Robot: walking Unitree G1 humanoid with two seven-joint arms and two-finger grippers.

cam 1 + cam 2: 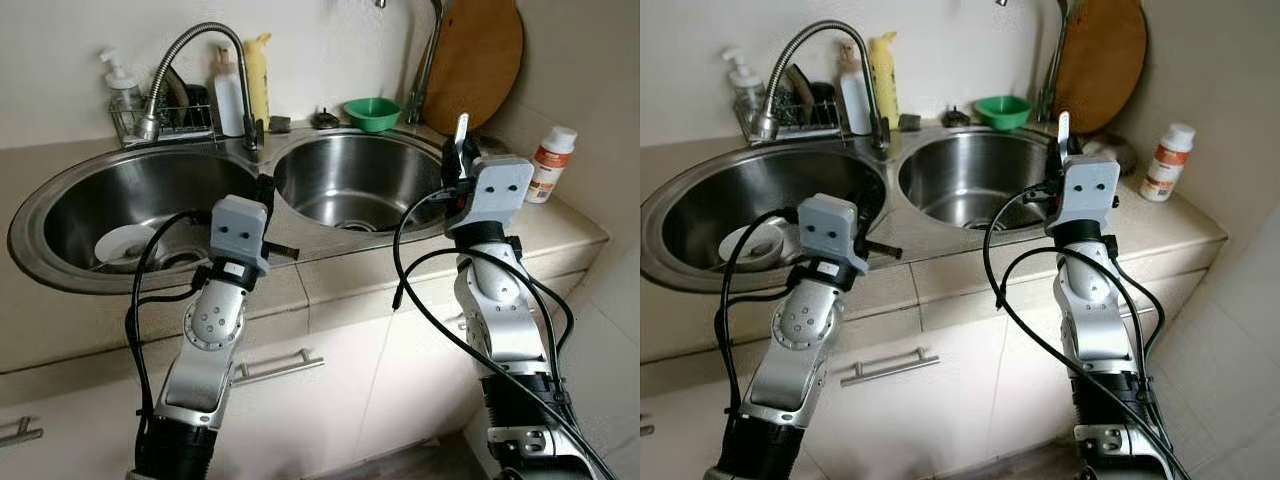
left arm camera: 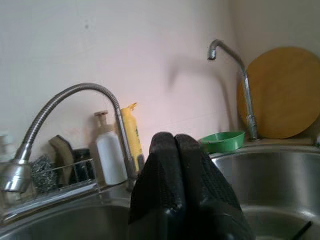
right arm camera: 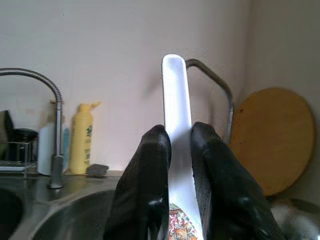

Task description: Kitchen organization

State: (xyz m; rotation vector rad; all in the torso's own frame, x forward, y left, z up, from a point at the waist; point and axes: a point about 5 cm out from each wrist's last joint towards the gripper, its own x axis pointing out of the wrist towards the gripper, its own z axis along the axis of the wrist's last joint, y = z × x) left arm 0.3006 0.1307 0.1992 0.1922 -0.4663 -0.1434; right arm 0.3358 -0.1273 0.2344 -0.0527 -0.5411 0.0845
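Standing at a double steel sink (image 1: 330,240) set into a beige tabletop (image 1: 560,235). Right claw (image 3: 175,137) is clamped on a white spoon-like utensil (image 3: 175,95), held upright with its handle rising between the fingers (image 3: 147,165); a printed pattern shows low on it. In the head view it sits over the right basin's near-right rim, the utensil's tip (image 1: 461,128) poking up. Left claw (image 2: 175,145) has its two fingers pressed together with nothing between them, hovering at the divide between the basins. White plate (image 1: 125,243) lies in the left basin. Behind: flexible faucet (image 1: 190,45), wire rack (image 1: 165,120), white bottle (image 1: 229,95), yellow bottle (image 1: 258,75), green funnel-like bowl (image 1: 372,112), round wooden board (image 1: 480,60) leaning on the wall. Pill bottle (image 1: 549,163) stands at the right.
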